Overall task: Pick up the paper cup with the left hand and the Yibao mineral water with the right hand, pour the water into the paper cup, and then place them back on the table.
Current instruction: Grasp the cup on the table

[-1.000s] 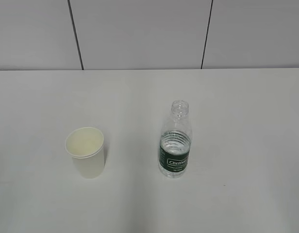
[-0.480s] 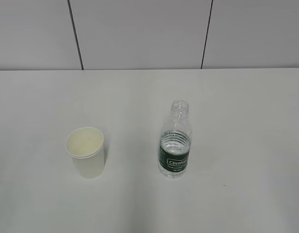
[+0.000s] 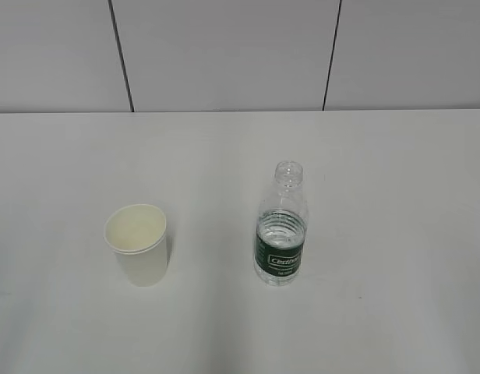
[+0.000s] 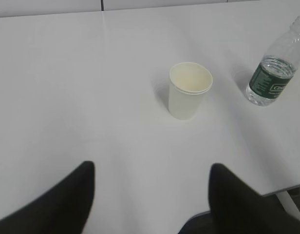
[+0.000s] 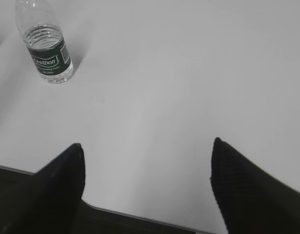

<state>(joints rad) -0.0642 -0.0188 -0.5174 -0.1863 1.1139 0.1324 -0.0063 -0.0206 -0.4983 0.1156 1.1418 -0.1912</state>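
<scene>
The cream-white paper cup (image 3: 138, 243) stands upright on the white table (image 3: 380, 195), left of centre. The Yibao mineral water bottle (image 3: 281, 226), capless with a dark green label, stands upright to its right. Neither gripper shows in the exterior view. In the left wrist view my left gripper (image 4: 151, 168) is open and empty near the table's front edge, with the cup (image 4: 189, 90) ahead of it and the bottle (image 4: 276, 68) at far right. In the right wrist view my right gripper (image 5: 147, 146) is open and empty, with the bottle (image 5: 45, 44) ahead at upper left.
A grey panelled wall (image 3: 224, 54) rises behind the table's far edge. The table's front edge (image 5: 140, 214) runs just under my right gripper, and a stretch of it shows beside my left gripper.
</scene>
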